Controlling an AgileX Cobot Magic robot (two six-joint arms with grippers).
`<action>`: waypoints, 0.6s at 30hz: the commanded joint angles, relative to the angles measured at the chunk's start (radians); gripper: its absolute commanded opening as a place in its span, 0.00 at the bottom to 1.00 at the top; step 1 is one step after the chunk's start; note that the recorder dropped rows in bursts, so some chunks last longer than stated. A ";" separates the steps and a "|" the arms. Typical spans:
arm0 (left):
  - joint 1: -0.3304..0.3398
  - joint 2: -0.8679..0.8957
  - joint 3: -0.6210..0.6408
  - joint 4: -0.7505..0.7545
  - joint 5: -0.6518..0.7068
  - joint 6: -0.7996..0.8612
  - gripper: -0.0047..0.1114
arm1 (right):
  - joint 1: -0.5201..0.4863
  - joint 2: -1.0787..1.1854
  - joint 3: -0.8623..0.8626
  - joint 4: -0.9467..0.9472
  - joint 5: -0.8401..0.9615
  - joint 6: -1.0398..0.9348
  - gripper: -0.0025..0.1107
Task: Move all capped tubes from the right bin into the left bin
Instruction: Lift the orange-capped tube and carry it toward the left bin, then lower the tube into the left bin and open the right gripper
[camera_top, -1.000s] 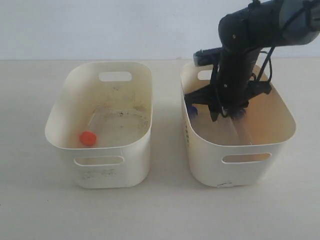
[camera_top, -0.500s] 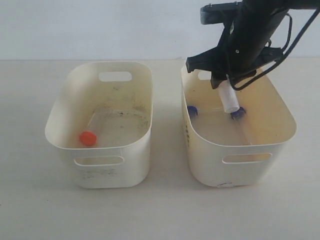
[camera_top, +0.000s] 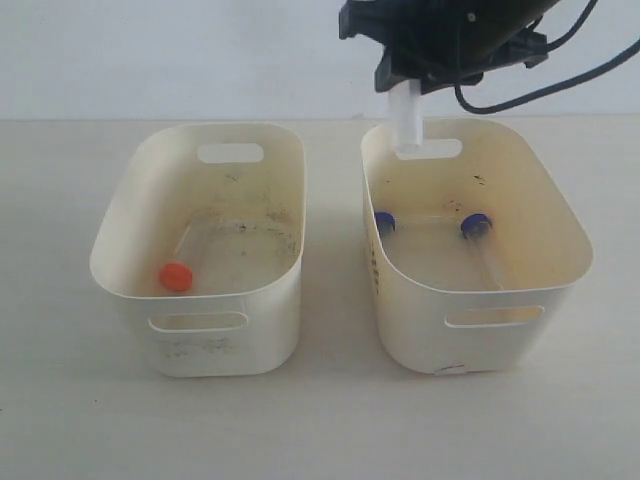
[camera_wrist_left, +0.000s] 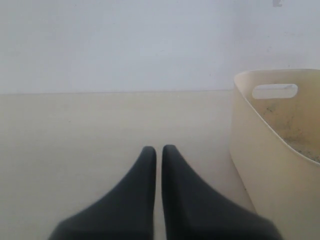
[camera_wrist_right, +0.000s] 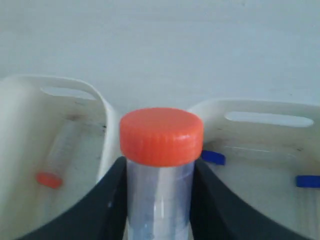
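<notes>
**One orange-capped tube held up over the right bin**

We see a pale table (camera_top: 330, 430) with two cream tubs side by side, a little apart. The left bin (camera_top: 200, 345) has dark specks inside. The right bin (camera_top: 470, 345) is stained yellowish.

Above the far rim of the right bin, the right claw (camera_top: 410, 75) is clamped on an orange-capped tube (camera_top: 405, 125). The clear body hangs down clear of the tub, and the orange cap (camera_wrist_right: 161, 136) sits just above the dark fingers. The left claw (camera_wrist_left: 158, 152) is well above the table near the left bin's outer wall. Its jaws are together with only a thin slit between them and nothing in it.

A second orange-capped tube (camera_top: 185, 262) lies on the floor of the left bin. Two blue-capped tubes lie on the floor of the right bin, one (camera_top: 384, 222) by its left wall and the other (camera_top: 477, 226) nearer the middle.
</notes>
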 joint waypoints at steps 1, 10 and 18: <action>0.000 0.000 -0.004 -0.006 -0.004 -0.010 0.08 | 0.007 -0.018 -0.002 0.192 -0.066 -0.118 0.02; 0.000 0.000 -0.004 -0.006 -0.004 -0.010 0.08 | 0.178 0.002 -0.002 0.344 -0.271 -0.261 0.02; 0.000 0.000 -0.004 -0.006 -0.004 -0.010 0.08 | 0.289 0.109 -0.002 0.346 -0.417 -0.269 0.02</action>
